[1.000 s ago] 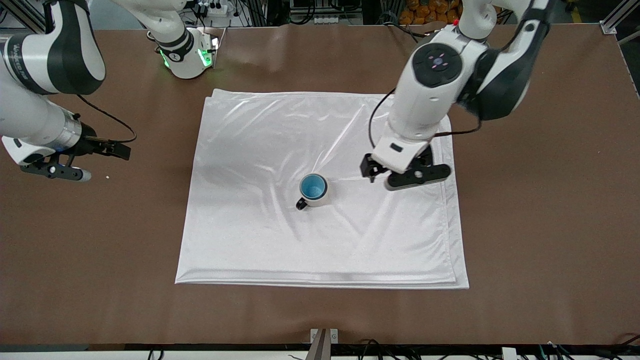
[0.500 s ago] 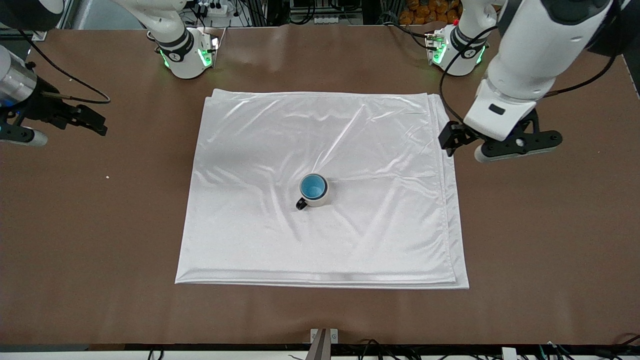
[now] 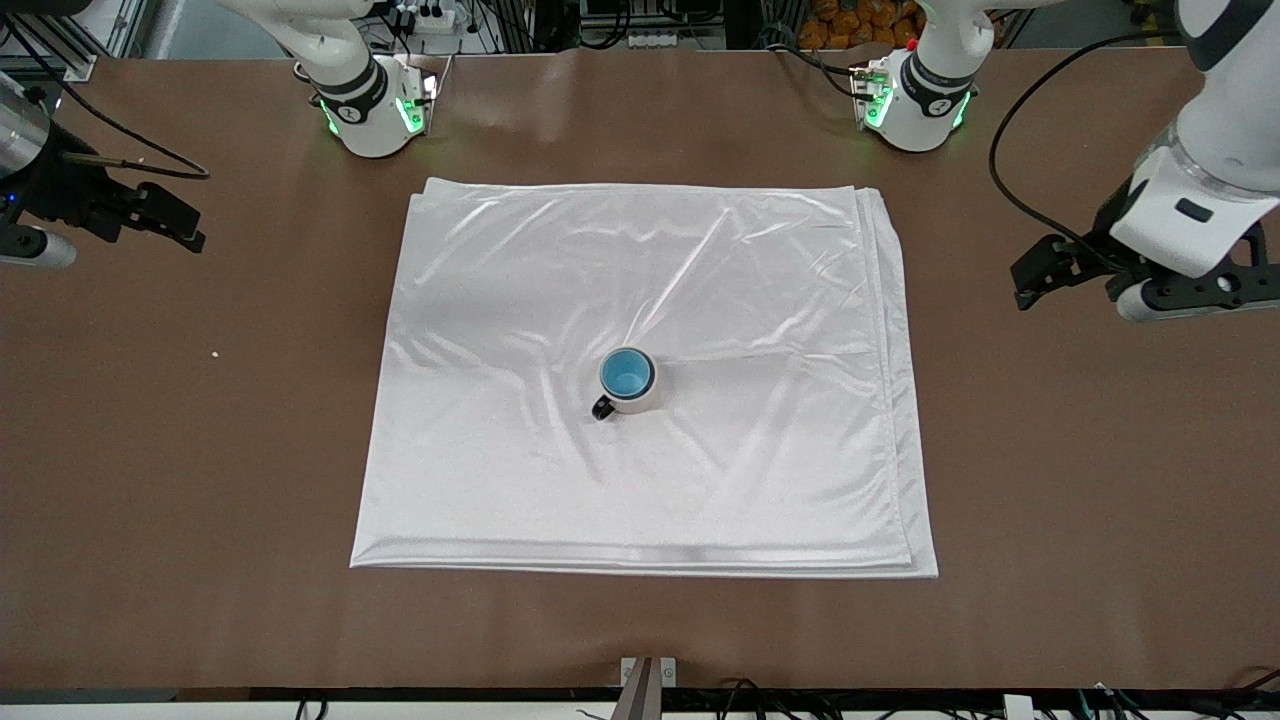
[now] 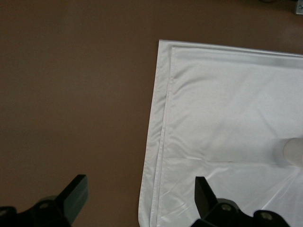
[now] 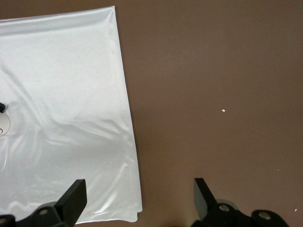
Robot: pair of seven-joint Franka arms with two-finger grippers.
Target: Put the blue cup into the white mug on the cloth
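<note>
Front view: blue cup (image 3: 626, 374) upright inside white mug (image 3: 640, 398), both end effectors released.

The blue cup (image 3: 626, 373) sat inside the white mug (image 3: 628, 384), so only its blue inside showed. In the left wrist view the picture's right edge cut off the mug, leaving a pale sliver. The right gripper (image 3: 25, 245) was partly cut off at the front view's left edge. A white speck (image 5: 223, 110) on the table was too small to identify.

blue cup (image 3: 626, 373) in white mug (image 3: 630, 385), on cloth (image 3: 500, 330)
</note>
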